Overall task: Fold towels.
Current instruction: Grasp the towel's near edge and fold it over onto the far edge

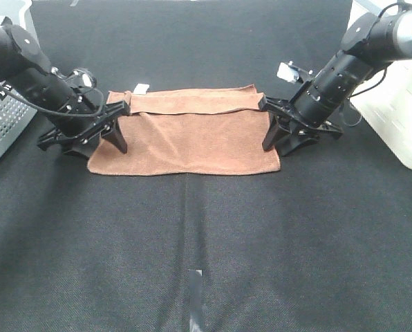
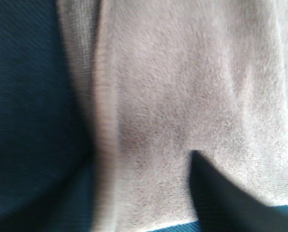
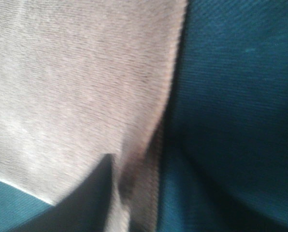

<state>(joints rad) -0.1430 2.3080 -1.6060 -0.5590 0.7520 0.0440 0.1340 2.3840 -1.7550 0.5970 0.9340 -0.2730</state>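
L gripper point(image 1: 124, 128) and R gripper point(image 1: 265, 124): jaws spread wide, nothing held. Towel point(image 1: 192, 142) lies flat between them, one short edge at each tool's tips. Risk: a pinch catching only one layer, or unequal L/R lift, would prob. skew the fold.

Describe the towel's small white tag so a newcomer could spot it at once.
On the dark table cover, a reddish-brown towel lies spread out. At its far edge, near the left tool, the tag pokes out onto the cover. It is the only small white patch touching the towel.
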